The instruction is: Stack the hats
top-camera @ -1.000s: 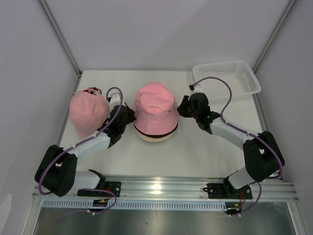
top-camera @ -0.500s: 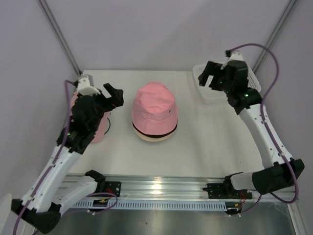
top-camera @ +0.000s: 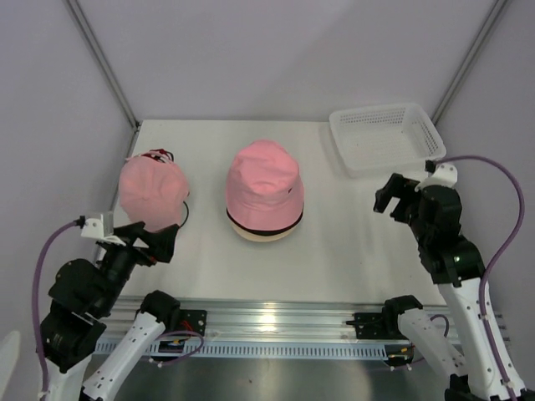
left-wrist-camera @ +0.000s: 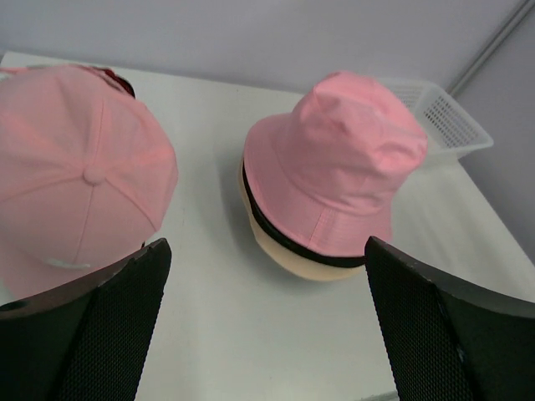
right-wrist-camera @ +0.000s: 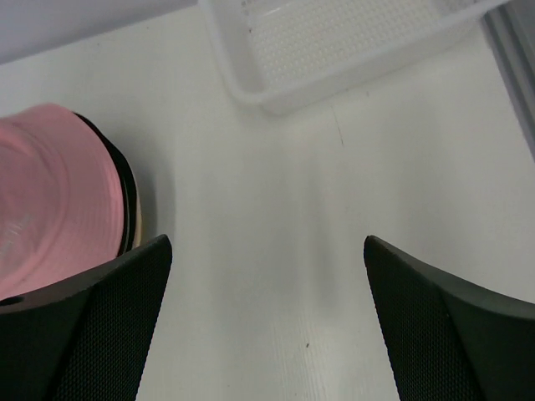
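A stack of bucket hats stands mid-table: a pink bucket hat (top-camera: 264,181) on top, a black brim (left-wrist-camera: 282,235) and a tan brim (left-wrist-camera: 303,264) showing under it. To its left lies a pink baseball cap (top-camera: 150,192) (left-wrist-camera: 82,174), with a bit of red cap (top-camera: 155,154) peeking out behind it. My left gripper (top-camera: 150,238) (left-wrist-camera: 266,334) hangs open near the table's front left, empty, apart from the caps. On the right, my right gripper (top-camera: 395,194) (right-wrist-camera: 267,326) is open and empty, well clear of the pink bucket hat (right-wrist-camera: 58,200).
A white mesh basket (top-camera: 386,136) (right-wrist-camera: 351,42) stands at the back right corner, with nothing showing inside it. Grey walls close in the table on three sides. The arm bases sit on a metal rail (top-camera: 276,322) at the near edge.
Both grippers were at the sides of the bucket hat stack, then opened, rose and pulled back toward the near edge, left to front left, right to the right side. The hats stayed put.
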